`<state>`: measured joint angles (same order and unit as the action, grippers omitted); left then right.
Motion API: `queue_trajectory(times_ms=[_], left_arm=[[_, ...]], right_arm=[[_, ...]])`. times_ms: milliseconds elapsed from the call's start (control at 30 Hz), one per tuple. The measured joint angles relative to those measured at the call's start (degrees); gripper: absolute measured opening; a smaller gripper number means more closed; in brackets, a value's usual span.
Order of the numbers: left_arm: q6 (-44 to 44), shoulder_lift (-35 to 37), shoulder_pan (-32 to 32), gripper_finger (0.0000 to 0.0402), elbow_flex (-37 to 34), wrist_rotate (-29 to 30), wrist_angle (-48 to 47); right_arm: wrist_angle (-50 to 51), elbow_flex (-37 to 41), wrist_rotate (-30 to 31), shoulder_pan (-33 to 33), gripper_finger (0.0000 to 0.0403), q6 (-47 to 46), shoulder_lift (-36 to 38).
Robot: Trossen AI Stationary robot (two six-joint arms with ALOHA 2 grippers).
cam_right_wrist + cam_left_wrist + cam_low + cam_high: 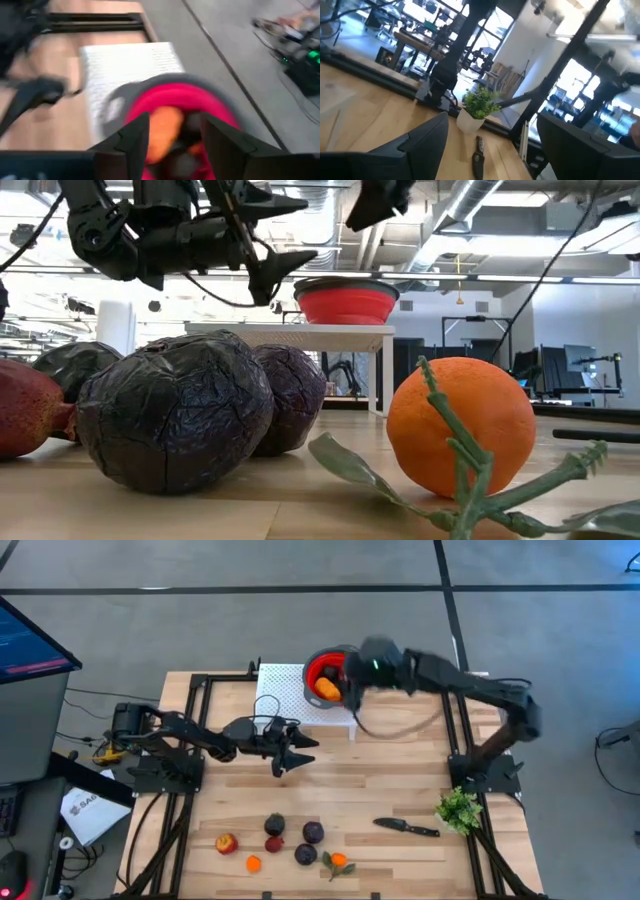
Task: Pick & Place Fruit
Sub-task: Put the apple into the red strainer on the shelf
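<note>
A red bowl [318, 668] sits on a white perforated stand [283, 690] at the table's far side, with an elongated orange fruit [327, 689] inside it. My right gripper [352, 675] hovers open just above the bowl [165, 95], the orange fruit [161, 131] showing below its fingers. My left gripper [297, 753] hangs open over the table's middle, holding nothing. Several fruits lie near the near edge: a red-yellow one [227, 843], a small orange one [253, 863], dark purple ones [313, 832], and an orange with green leaves [338, 861].
A black knife [405, 827] and a green leafy bunch [458, 808] lie at the table's right. The black arm frames [190, 700] run along both sides. In the low view, purple fruits [175, 410] and the leafy orange [460, 425] fill the foreground.
</note>
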<state>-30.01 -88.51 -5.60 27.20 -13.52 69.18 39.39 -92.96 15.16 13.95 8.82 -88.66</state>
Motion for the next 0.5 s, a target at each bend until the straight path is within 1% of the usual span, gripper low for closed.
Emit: queue_trajectory(times_ms=[67, 133, 200, 300, 400, 500], left_arm=[[3.13, 2.63, 0.97, 0.0296, 0.00, 0.03, -3.66], [7.45, 6.60, 2.34, 0.0296, 0.00, 1.48, -9.94], [12.44, 11.63, 4.50, 0.0296, 0.00, 4.83, -18.63], [18.62, 19.81, 9.10, 0.0296, 0.02, 12.28, -33.21], [18.28, 27.07, 14.72, 0.0296, 1.49, 19.48, -50.92], [11.71, 31.53, 20.96, 0.0296, 4.93, 25.90, -69.34]], right_arm=[[-6.71, 9.16, 0.16, -3.77, 0.0149, -1.88, 4.49], [-14.52, 18.22, 0.17, -7.84, 0.0134, -4.26, 9.05], [-22.11, 26.40, 0.14, -11.86, 0.0121, -6.71, 12.73], [-31.78, 36.41, 0.12, -17.30, 0.0107, -9.59, 16.09], [-40.51, 43.08, 0.17, -21.34, 0.0099, -10.36, 17.27], [-47.46, 46.86, 0.13, -23.60, 0.0097, -10.36, 17.09]])
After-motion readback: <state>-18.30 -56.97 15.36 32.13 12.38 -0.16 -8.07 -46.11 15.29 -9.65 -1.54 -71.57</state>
